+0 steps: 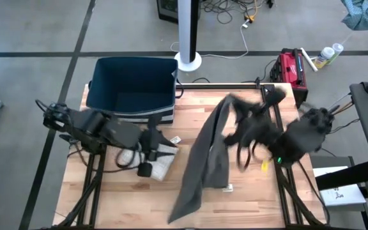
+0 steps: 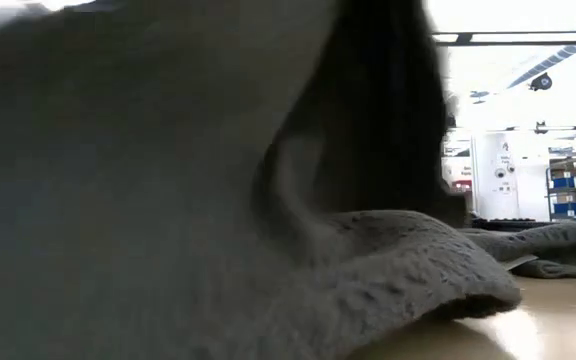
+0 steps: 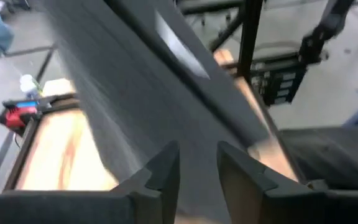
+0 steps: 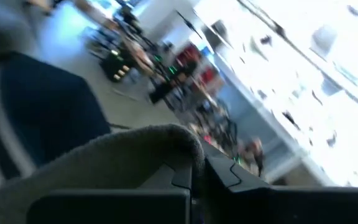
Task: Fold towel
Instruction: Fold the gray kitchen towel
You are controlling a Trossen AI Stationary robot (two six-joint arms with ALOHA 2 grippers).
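Note:
A long dark grey towel [image 1: 209, 153] runs from the table's far middle down to its near edge. In the low view the towel [image 2: 168, 180] fills most of the picture, with folds resting on the wood. My right gripper [image 1: 236, 110] is up over the far right of the table, shut on the towel's far end; its wrist view shows the right gripper [image 4: 194, 177] shut, with cloth on top. My left gripper [image 1: 151, 152] stands open at the table's left, above a pale folded cloth [image 1: 163, 165]. In its wrist view the left gripper [image 3: 197, 174] has nothing between its fingers. My right gripper pinches a bunched edge of the towel's far end [image 4: 166, 140] between its two fingers, coming about level from the table's right. The cloth humps over the fingers. That end is lifted clear; the towel slants down from it, and its near end [image 1: 184, 207] lies on the table.
A dark blue bin [image 1: 133, 86] stands at the far left of the table. A red tool case [image 1: 289, 64] and a bottle [image 1: 328, 54] sit off the far right corner. Bare wood shows at the near left [image 1: 126, 198] and the near right [image 1: 254, 198].

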